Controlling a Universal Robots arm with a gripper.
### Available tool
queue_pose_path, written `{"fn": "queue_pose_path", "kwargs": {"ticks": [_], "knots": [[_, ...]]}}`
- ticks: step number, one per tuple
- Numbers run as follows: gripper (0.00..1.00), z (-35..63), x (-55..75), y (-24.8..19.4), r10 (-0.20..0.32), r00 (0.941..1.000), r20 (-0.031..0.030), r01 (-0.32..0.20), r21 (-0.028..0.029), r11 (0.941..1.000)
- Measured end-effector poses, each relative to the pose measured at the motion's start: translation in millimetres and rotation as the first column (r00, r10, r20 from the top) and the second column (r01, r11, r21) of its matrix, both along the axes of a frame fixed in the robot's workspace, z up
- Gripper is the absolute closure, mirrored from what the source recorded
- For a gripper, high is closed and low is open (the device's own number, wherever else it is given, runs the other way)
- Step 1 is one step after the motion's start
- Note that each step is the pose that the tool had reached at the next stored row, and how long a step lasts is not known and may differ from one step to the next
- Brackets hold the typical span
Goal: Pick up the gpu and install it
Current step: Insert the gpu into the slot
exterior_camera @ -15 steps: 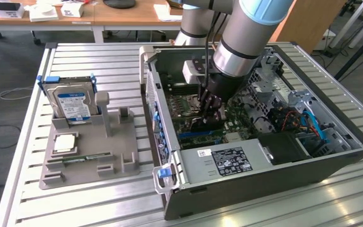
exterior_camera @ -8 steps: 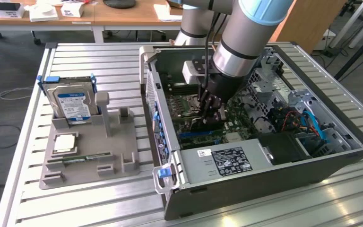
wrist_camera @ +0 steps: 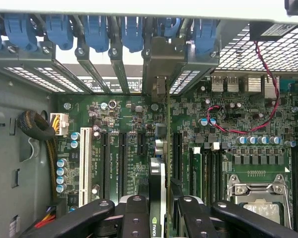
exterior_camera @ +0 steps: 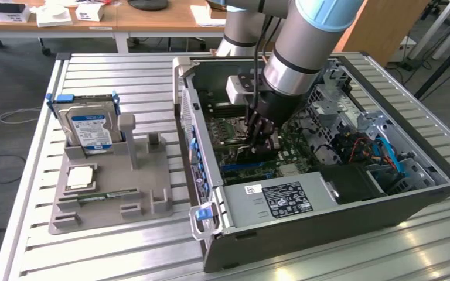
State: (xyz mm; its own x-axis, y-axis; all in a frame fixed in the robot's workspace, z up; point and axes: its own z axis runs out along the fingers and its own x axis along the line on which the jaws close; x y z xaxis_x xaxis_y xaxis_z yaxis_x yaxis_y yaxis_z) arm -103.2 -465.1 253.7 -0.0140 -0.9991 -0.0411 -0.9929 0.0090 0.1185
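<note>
1. Gripper [exterior_camera: 260,143] sits deep in the open case [exterior_camera: 327,234], centre of the exterior view. It is clenched on the gpu [wrist_camera: 157,183], with black fingers [wrist_camera: 134,218] pressed on both faces
2. The gpu stands on edge over the motherboard [wrist_camera: 124,129]. Its long edge runs to the rear slot row, and its bracket [wrist_camera: 160,67] is in among the blue clips [wrist_camera: 97,29]
3. Room is tight: the case wall on the exterior view's left is just beside the gripper, and the power supply [exterior_camera: 283,199] is near, lower in the frame. Drive cages are to the right, and the case's open side faces up
4. In the wrist view, black slots lie on either side of the card. The white slot [wrist_camera: 83,158] is well apart on one side and the memory slots [wrist_camera: 208,173] are near on the other
5. Hidden: the card and fingers cover the card's lower edge and its slot, so I cannot tell if it is seated. In the exterior view the gripper covers most of the gpu
6. Cut off: the arm at the top edge of the exterior view
7. Exterior view's left: a grey holder [exterior_camera: 143,175] on the table [exterior_camera: 115,82], near the case wall. It carries an upright hard drive [exterior_camera: 88,130], a CPU [exterior_camera: 80,177] and a flat RAM stick [exterior_camera: 100,197]
</note>
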Motion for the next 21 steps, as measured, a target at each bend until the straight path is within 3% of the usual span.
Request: {"fn": "queue_pose_path", "kwargs": {"ticks": [21], "knots": [[0.73, 1.6, -1.5, -0.7, 0.000, 1.0000, 0.0002, 0.000, -0.0001, 1.0000]]}}
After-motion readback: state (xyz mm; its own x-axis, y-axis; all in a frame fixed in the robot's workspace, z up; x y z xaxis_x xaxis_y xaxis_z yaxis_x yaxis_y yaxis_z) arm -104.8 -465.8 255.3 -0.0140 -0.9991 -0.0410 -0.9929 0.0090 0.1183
